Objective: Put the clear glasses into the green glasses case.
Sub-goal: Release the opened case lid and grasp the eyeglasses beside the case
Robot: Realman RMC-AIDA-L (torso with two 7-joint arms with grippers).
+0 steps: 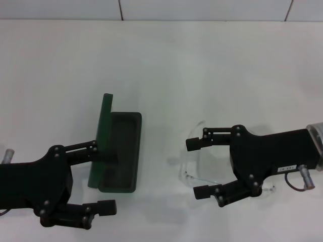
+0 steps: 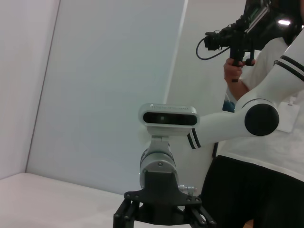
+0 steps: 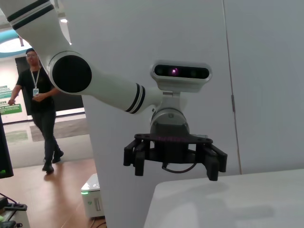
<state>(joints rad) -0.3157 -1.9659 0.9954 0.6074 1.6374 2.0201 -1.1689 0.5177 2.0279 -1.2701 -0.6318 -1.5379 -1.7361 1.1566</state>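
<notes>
The green glasses case (image 1: pixel 122 154) lies open left of the table's middle, its lid (image 1: pixel 101 141) standing upright on the left side. My left gripper (image 1: pixel 102 177) is open beside the lid; its upper finger (image 1: pixel 90 147) reaches the lid's outer face. The clear glasses (image 1: pixel 192 170) lie on the table to the right of the case. My right gripper (image 1: pixel 197 168) is open, with one finger on each side of the glasses' front. Each wrist view shows only the other arm: the right gripper (image 2: pixel 161 222) and the left gripper (image 3: pixel 175 170).
The white table (image 1: pixel 166 65) runs back to a white tiled wall (image 1: pixel 202 9). In the wrist views a person with a camera (image 2: pixel 237 33) stands behind the robot, and another person (image 3: pixel 40 109) walks farther off.
</notes>
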